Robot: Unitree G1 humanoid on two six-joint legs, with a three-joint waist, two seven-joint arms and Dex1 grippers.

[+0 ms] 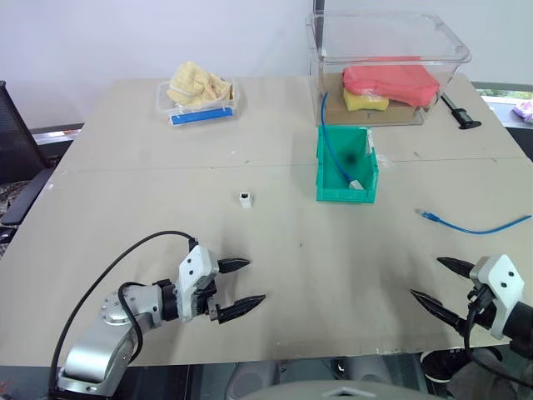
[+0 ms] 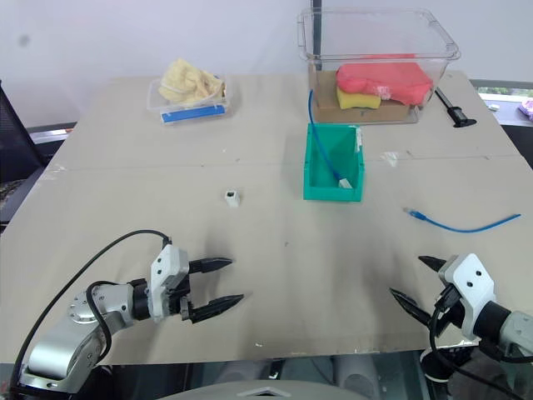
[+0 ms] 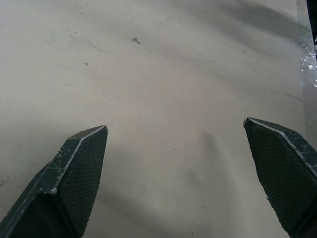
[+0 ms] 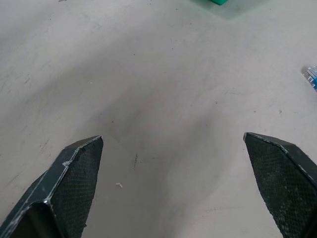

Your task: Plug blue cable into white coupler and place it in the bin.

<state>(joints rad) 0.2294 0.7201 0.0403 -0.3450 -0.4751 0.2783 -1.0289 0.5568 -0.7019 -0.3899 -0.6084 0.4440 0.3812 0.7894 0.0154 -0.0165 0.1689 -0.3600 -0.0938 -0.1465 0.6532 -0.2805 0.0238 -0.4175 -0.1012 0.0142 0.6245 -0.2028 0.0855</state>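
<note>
**Both grippers wide open, cable and coupler sitting loose on the table**

Beige table (image 1: 275, 258) fills most of the scene, with a white wall behind it. Using the green bin (image 1: 321, 171) as the landmark, since it sits roughly mid-table toward the far side.

White coupler (image 1: 246, 199) stands by itself on the bare table, off to the bin's left and a bit nearer the robot, touching nothing. One blue cable (image 1: 475, 226) lies on the table to the bin's right and nearer the robot, its clear plug end pointing toward the bin, the rest curving off toward the right edge. There's also a blue cable end (image 1: 341, 154) already lying inside the bin, trailing out over its far wall.

Just behind the bin is a large clear tub (image 1: 387, 50) holding red and yellow stuff. Far to the bin's left, at the back, is a shallow clear tray (image 1: 196, 107) with yellow cloth in it. A black tool (image 1: 458, 112) lies to the right of the tub.

Left gripper (image 1: 241, 283) hovers near the front edge, well to the bin's left, fingers spread wide with nothing between them. Right gripper (image 1: 433, 283) is at the front right, near the loose cable but not touching it, also spread wide and empty.
</note>
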